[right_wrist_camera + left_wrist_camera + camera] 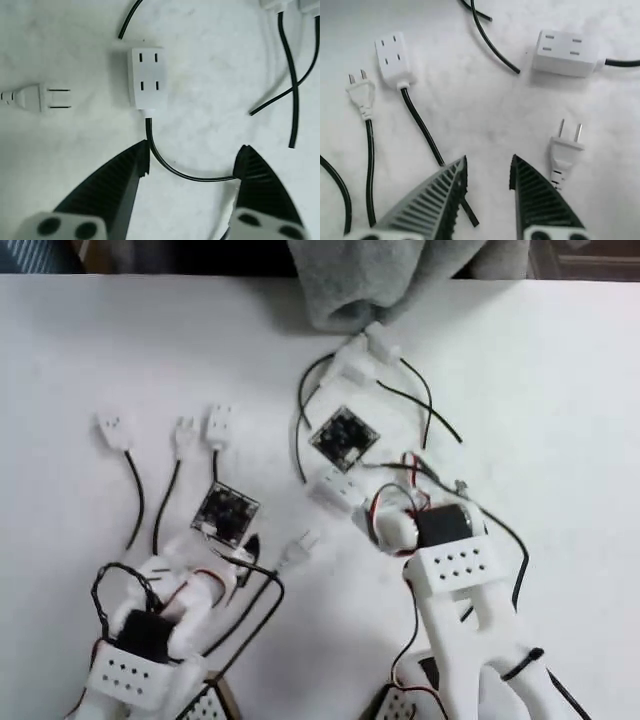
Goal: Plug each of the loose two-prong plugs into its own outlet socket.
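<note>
The left pincer (488, 162) is spread and empty; a loose plug (297, 550) lies on the tabletop (560, 390) just right of it. The right pincer (195, 150) is spread above the cord (165, 167) of a white socket (146, 77), which lies apart from that plug, on its far side.

Cut off by the right wrist view's edge: two-prong plug (25, 97) at its cord, two white cord ends (272, 3) almost wholly. Too small in the high view to tell plug from socket: white piece (114, 429).
</note>
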`<action>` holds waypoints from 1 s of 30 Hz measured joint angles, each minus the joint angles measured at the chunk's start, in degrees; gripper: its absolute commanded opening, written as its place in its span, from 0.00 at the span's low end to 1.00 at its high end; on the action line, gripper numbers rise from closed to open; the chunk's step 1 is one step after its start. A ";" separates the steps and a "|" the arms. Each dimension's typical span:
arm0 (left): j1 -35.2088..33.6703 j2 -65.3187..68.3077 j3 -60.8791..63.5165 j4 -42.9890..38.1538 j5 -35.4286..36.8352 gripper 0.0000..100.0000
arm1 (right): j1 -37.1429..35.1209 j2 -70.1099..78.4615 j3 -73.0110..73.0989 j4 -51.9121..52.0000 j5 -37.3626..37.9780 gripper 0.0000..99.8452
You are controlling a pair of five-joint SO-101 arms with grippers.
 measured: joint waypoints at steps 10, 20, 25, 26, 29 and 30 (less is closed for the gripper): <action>3.60 0.00 0.53 -3.87 -3.08 0.20 | 0.00 0.00 5.98 -5.19 0.00 0.28; 5.98 0.53 0.35 -3.87 -4.04 0.19 | 0.00 0.00 5.98 -5.19 -1.67 0.28; 5.89 10.99 -4.13 -6.24 -3.96 0.20 | 0.00 0.00 5.98 -5.19 -1.67 0.28; 5.98 14.15 -5.89 -6.51 -3.43 0.20 | 0.00 0.00 5.98 -5.19 -1.67 0.28; 7.03 25.67 -12.48 -6.59 -0.88 0.20 | 0.00 0.00 5.98 -5.19 -1.67 0.28; 7.65 29.80 -14.68 -6.59 -0.44 0.20 | 0.00 0.00 5.98 -5.19 -1.67 0.28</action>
